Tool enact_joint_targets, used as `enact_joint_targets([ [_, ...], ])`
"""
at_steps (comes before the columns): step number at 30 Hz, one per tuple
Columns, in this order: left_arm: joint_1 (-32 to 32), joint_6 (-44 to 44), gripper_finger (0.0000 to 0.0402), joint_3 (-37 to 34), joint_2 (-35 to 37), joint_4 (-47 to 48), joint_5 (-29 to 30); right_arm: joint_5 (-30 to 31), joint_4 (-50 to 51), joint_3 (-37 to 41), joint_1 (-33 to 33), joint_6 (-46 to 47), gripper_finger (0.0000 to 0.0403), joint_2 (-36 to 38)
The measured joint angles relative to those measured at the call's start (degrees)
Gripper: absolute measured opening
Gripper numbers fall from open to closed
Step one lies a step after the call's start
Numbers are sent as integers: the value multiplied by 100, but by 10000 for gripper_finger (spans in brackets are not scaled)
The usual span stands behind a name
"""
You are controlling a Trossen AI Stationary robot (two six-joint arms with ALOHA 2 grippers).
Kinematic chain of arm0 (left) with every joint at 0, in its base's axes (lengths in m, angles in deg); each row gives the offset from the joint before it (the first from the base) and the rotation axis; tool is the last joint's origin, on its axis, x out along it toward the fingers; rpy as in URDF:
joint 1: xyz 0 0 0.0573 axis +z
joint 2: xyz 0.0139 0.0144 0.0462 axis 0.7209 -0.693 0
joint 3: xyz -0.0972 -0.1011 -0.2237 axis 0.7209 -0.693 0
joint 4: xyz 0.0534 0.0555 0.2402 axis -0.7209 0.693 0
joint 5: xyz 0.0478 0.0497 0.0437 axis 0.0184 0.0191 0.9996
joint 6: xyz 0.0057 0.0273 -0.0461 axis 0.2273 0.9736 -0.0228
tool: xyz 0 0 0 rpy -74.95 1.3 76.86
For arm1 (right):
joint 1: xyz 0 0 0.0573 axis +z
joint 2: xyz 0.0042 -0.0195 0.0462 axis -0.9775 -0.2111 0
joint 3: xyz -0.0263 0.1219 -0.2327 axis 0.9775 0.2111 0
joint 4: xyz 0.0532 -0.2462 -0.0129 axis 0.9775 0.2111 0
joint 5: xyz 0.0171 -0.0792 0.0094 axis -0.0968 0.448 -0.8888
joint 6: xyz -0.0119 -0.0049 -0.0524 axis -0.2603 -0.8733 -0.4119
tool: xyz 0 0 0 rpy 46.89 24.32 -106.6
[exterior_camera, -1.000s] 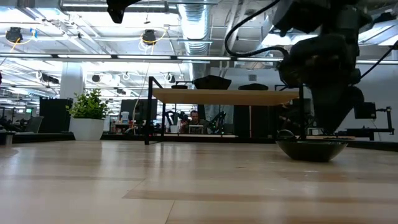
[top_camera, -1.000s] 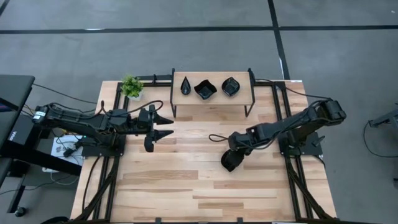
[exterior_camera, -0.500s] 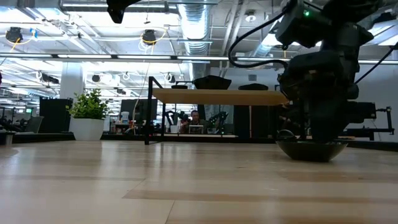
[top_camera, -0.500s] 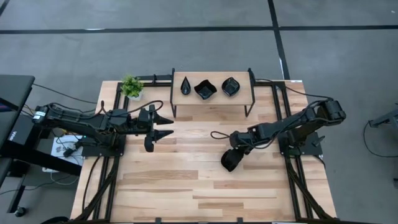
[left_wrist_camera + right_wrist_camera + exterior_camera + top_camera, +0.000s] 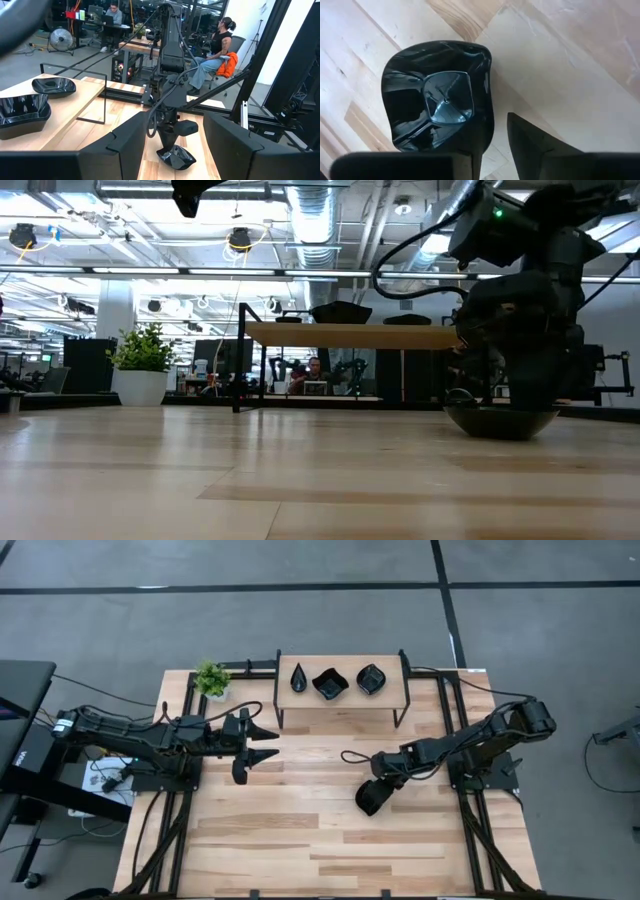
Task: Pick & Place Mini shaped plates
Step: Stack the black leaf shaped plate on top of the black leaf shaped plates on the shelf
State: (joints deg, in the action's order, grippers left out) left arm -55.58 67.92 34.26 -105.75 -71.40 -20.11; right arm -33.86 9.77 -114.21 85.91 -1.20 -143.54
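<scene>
Three mini shaped plates are already set on the raised shelf. A fourth plate lies on the desk, its rim straddled by the right claw, not yet clenched. The left claw is held released, well apart.

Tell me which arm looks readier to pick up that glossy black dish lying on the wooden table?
The right arm: its hand sits over the rim of the glossy black dish, while the left hand waits open, well away across the table.
</scene>
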Motion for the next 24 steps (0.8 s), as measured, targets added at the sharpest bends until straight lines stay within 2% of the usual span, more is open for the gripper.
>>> enact_joint_targets([
  [6,0,0,200,0,0,0,1,24,8,0,0,14,57,0],
  [13,1,0,200,0,0,0,1,27,-20,-11,0,15,5,4],
  [20,1,2,200,0,0,0,1,17,29,-90,-4,123,3,4],
  [24,2,2,200,0,2,0,2,-260,62,-412,-76,-13,3,171],
])
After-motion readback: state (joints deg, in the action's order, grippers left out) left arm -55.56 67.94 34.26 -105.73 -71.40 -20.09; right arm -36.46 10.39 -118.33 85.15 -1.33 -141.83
